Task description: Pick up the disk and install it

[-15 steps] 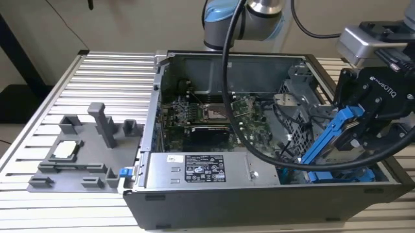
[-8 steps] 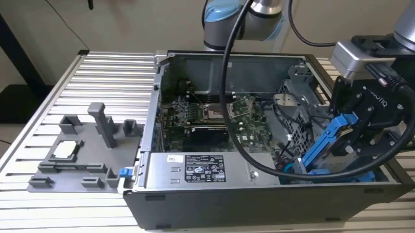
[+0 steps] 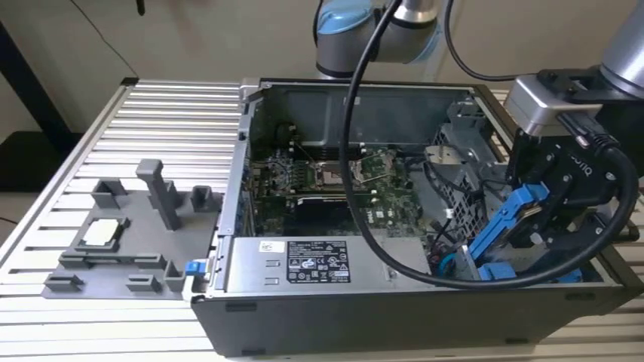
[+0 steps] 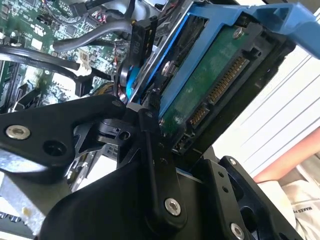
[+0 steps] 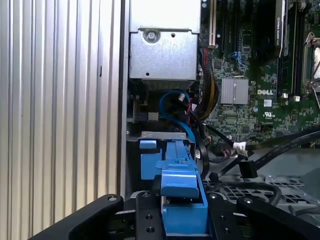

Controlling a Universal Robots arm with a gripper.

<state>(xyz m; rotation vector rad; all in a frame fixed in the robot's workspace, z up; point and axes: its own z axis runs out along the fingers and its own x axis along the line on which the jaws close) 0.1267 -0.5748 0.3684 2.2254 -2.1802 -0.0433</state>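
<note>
The gripper [image 3: 538, 219] is clamping the disk [image 3: 506, 222]. It is holding it tilted, apparently aligning it with the bay [image 5: 159, 135].

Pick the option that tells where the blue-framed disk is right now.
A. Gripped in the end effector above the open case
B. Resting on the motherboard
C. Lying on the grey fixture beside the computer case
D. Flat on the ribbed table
A: the disk sits clamped in the end effector, tilted over the corner of the open computer case at the exterior view's right.
</note>
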